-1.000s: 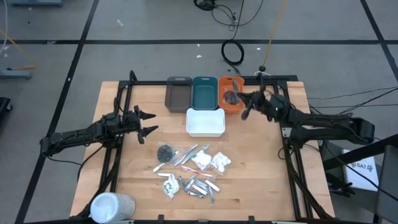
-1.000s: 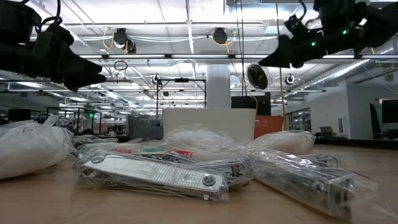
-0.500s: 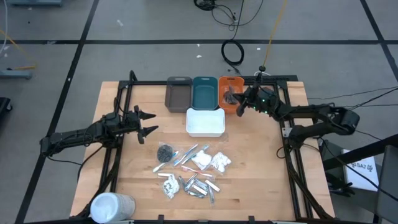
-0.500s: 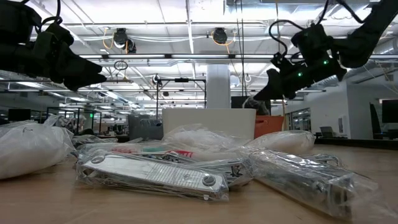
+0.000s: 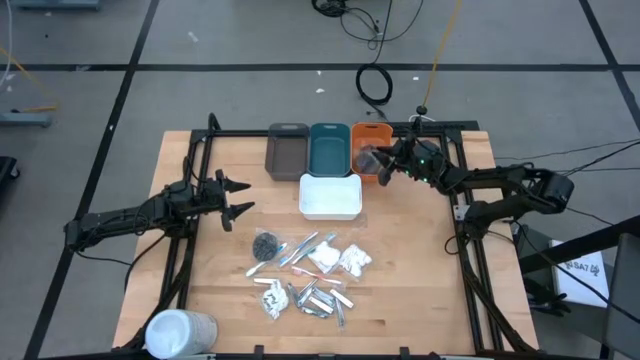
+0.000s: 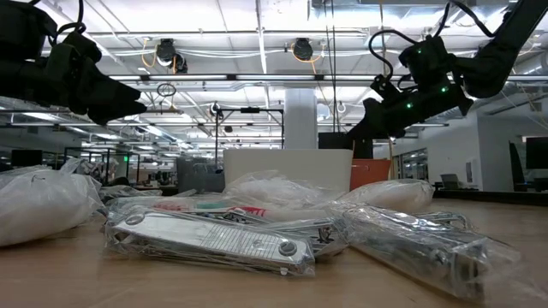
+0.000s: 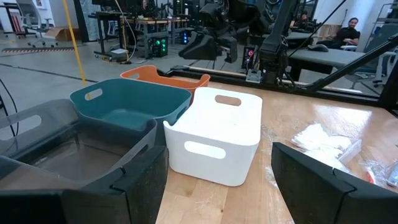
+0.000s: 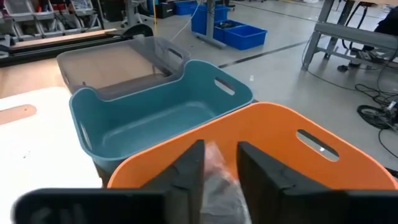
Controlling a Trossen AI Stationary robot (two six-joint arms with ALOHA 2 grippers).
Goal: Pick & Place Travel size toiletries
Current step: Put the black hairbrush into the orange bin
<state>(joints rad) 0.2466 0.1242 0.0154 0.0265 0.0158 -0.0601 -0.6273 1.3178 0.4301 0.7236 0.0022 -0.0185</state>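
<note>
The travel size toiletries lie in a heap of clear-wrapped packets on the wooden table's near middle, one of them a dark round disc. My right gripper hovers over the orange tray at the table's far side. Its fingers stand slightly apart, with a clear-wrapped dark packet between and below them. At the table's left my left gripper waits open and level, with nothing between its fingers. My right gripper comes at the clear-wrapped packet nearly level from the table's right, one finger on either side of it. The packet is over the orange tray. Whether the fingers touch the wrap I cannot tell.
A grey tray and a teal tray stand left of the orange one, and a white tray just in front of them. A big white cylinder lies at the near left corner. Black frame rails run along both table sides.
My right gripper has gone down and toward the table's left, with the clear-wrapped packet staying over the orange tray. It moved mostly in the first half second and has hardly shifted since.
</note>
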